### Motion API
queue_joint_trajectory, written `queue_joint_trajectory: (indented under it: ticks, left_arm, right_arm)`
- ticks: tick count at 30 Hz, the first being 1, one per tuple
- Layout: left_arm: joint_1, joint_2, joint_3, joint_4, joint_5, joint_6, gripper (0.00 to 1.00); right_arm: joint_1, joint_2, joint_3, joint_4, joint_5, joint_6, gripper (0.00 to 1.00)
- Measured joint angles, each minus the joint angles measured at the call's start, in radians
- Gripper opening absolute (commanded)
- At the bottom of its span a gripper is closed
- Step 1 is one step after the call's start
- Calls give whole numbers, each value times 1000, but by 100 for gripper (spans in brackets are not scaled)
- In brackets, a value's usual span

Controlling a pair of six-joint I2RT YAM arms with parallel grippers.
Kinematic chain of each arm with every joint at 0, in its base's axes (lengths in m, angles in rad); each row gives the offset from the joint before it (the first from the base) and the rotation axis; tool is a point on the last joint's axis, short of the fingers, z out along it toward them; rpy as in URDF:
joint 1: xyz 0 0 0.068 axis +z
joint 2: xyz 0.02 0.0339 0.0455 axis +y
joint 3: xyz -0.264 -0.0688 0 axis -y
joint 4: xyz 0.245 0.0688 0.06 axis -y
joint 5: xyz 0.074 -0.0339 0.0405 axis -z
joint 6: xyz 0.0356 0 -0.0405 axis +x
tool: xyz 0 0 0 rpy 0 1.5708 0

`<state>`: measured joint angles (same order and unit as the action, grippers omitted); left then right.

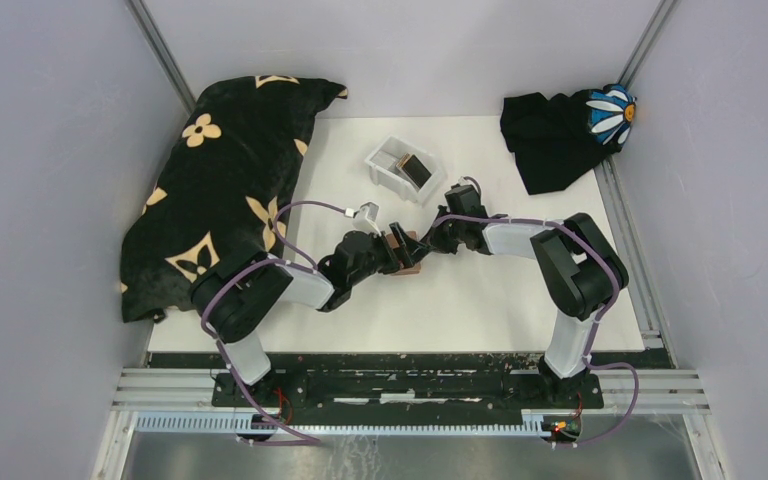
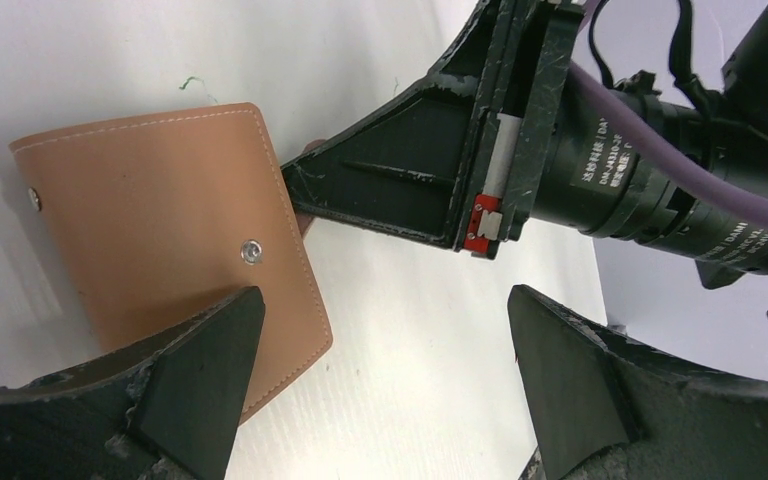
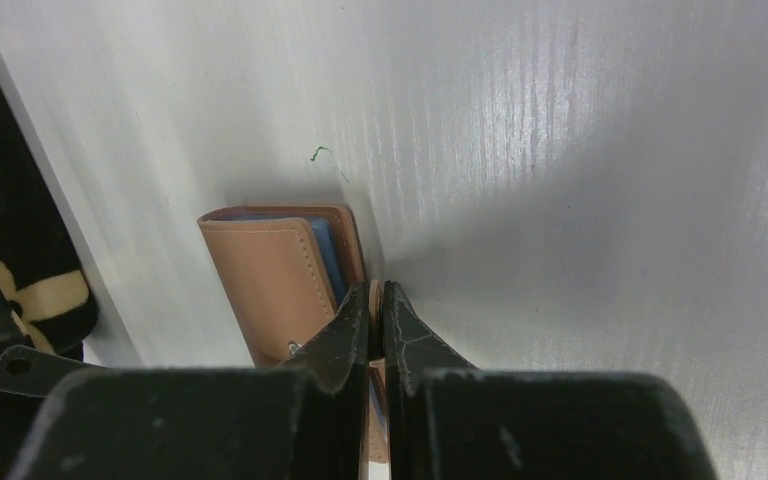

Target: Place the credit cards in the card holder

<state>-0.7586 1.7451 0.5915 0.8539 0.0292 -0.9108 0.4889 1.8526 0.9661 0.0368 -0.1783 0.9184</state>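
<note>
The tan leather card holder (image 2: 160, 240) lies on the white table between my two grippers; it also shows in the top view (image 1: 408, 262). My right gripper (image 3: 375, 300) is shut on one thin leather flap at its edge. In the right wrist view the card holder (image 3: 265, 265) is partly open and a blue-grey card (image 3: 322, 252) sits edge-on inside it. My left gripper (image 2: 385, 375) is open and empty, its left finger (image 2: 200, 370) over the holder's near corner. A dark card (image 1: 417, 167) lies in the white tray (image 1: 385, 160).
A black cloth with cream flowers (image 1: 220, 180) covers the table's left side. A black cloth with a daisy print (image 1: 570, 125) lies at the back right corner. Grey walls enclose the table on three sides.
</note>
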Motion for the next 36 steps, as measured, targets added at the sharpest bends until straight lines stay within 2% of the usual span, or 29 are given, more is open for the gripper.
queue_joint_trajectory:
  ticks: [9,19,36]
  left_arm:
    - [-19,-11,0,-63,-8,0,99]
    - [-29,-11,3,-75,-39,0,99]
    - [-29,-11,-22,-34,-53,-1,99]
  right_arm:
    - [2,-4,-6,6,5,-8,9]
    - [8,-38,-21,-15,52,-52,26]
    - [8,-105,-39,-40,94,-96,29]
